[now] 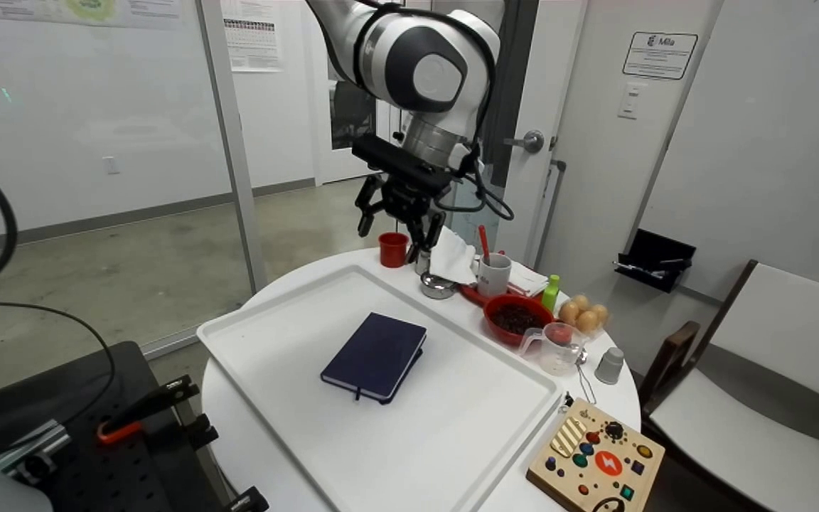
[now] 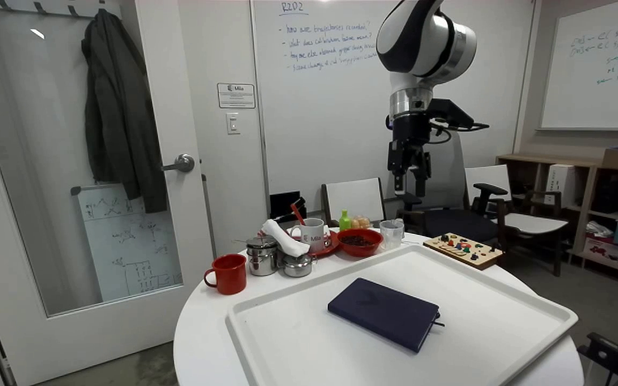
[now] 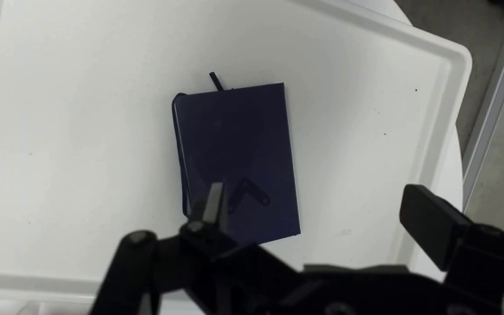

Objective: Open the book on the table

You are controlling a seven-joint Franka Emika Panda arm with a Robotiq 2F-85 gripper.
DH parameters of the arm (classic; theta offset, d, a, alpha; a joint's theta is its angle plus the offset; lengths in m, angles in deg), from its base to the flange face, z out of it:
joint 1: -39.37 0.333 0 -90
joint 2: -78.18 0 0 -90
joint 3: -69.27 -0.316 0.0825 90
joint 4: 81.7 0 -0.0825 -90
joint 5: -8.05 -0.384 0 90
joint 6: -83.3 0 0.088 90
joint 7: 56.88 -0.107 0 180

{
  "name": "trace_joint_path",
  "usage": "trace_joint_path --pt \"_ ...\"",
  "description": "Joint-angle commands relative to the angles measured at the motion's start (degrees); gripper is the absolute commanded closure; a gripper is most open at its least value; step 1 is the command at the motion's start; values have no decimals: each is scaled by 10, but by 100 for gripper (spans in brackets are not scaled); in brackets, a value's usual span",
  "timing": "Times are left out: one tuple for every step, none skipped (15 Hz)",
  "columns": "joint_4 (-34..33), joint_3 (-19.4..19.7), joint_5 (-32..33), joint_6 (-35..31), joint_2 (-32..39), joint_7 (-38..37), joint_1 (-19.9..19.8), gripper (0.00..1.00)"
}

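The navy hardcover notebook [image 3: 239, 144] is lying flat and closed in the white rectangular tray [image 1: 274, 327], and the tray is resting on the round white desk [image 2: 201, 338]. The end effector [image 2: 410, 188] is hanging high, well apart from the notebook in both exterior views; it is holding nothing, and its fingers [image 3: 431, 225] are standing wide apart in the wrist view.

The task is seemingly sitting at the approach step: no finger is touching the notebook, and the upper cover [image 2: 395, 310] is lying shut. In the wrist view a dark elastic strap [image 3: 178, 148] is running beside one long edge, and a short ribbon tab [image 3: 216, 82] is poking out past a short edge. The strap side, its pale page edge [image 1: 407, 365] showing in an exterior view, is probably forming the opening side; the spine [image 2: 372, 328] is presumably lying opposite. Whether the strap is catching the cover, I cannot tell.

The next move is likely calling for lowering toward the strap side and slipping a single fingertip under the upper cover alone, before swinging it toward the spine. Pinching both covers would be keeping the notebook shut; pushing at the edge could be sending it sliding.
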Motion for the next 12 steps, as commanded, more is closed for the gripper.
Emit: trace_joint_path --pt "-2 -11 4 1 0 -3 -10 0" --pt "-3 -11 4 2 0 -3 -10 0" --pt "-21 -9 5 23 20 -14 -11 0" --pt "-34 -10 -1 42 35 -9 -16 0" --pt "-55 -17 -19 75 61 24 -30 0" --pt "-72 -19 -26 95 83 40 -40 0" --pt "-93 -25 -32 115 109 70 -52 0" --pt "-113 -29 -33 130 131 95 -63 0" --pt "-136 -36 -37 137 156 127 -76 0" --pt "-160 -41 -41 149 181 150 -88 0" --pt "-187 -45 -46 160 207 165 -98 0" --pt "-212 -46 -47 171 231 168 -103 0"
